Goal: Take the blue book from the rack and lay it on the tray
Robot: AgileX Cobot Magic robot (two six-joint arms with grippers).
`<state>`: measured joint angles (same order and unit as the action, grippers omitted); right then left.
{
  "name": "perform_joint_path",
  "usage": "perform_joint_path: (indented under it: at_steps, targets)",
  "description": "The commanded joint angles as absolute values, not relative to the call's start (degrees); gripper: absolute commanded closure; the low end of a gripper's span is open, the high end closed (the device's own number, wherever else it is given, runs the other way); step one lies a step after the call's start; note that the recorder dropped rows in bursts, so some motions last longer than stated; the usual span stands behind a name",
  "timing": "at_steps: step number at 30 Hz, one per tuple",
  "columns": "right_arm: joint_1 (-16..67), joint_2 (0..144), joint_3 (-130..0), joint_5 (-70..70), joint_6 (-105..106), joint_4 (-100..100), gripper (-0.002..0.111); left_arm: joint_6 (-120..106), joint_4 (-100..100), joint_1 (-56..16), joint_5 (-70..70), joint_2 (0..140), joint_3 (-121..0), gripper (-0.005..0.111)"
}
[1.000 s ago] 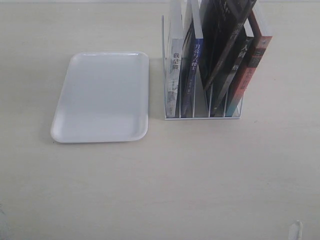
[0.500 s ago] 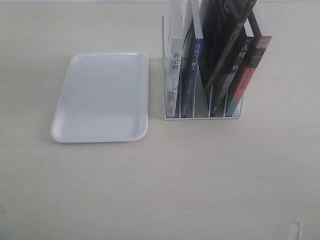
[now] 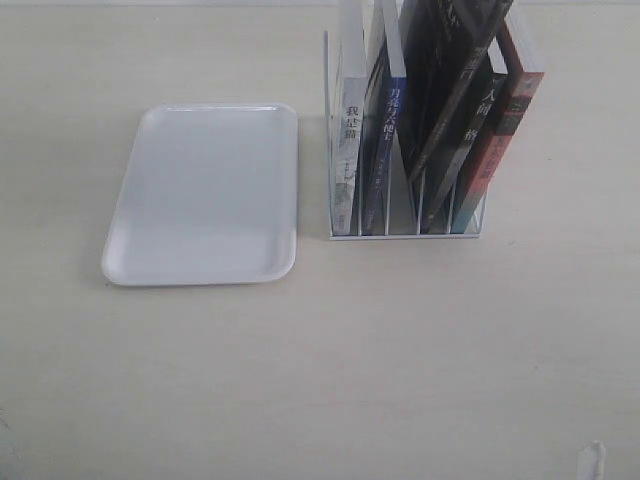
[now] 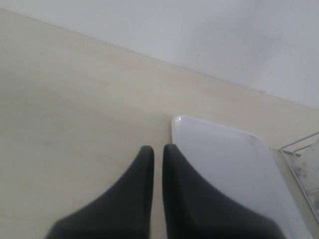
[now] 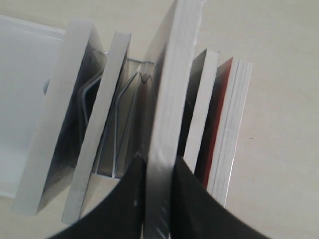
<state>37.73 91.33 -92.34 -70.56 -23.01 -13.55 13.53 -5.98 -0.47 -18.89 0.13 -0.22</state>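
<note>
The blue book [image 3: 385, 150] stands upright in the second slot of the white wire rack [image 3: 400, 236], counted from the tray side; its page edge [image 5: 102, 124] shows in the right wrist view. My right gripper [image 5: 158, 162] is shut on the top edge of the neighbouring black-covered book [image 5: 172, 89], which leans in the third slot [image 3: 445, 70]. The white tray [image 3: 200, 195] lies flat and bare left of the rack. My left gripper [image 4: 158, 148] hovers shut and empty over the table beside the tray's corner [image 4: 224, 164]. Neither gripper shows in the exterior view.
A white-spined book [image 3: 350, 150] fills the first slot. A black-spined book [image 3: 470, 130] and a red-spined one [image 3: 503, 125] lean in the last slots. A small white object [image 3: 592, 460] sits at the table's near right edge.
</note>
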Motion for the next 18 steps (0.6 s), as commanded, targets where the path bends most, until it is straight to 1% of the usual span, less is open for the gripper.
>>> perform_joint_path:
  at_steps: [1,9,18]
  targets:
    - [37.6,90.7,-92.7,-70.0,-22.5,-14.3,0.108,13.5,-6.3,-0.7,-18.0,0.0,0.0,0.101]
    - [37.6,90.9,-92.6,-70.0,-22.5,-12.0,0.108,13.5,-6.3,-0.7,-18.0,0.0,0.0,0.101]
    - [37.6,96.1,-92.6,-69.3,-22.2,-12.7,0.108,13.5,-6.3,-0.7,-18.0,0.0,0.0,0.101]
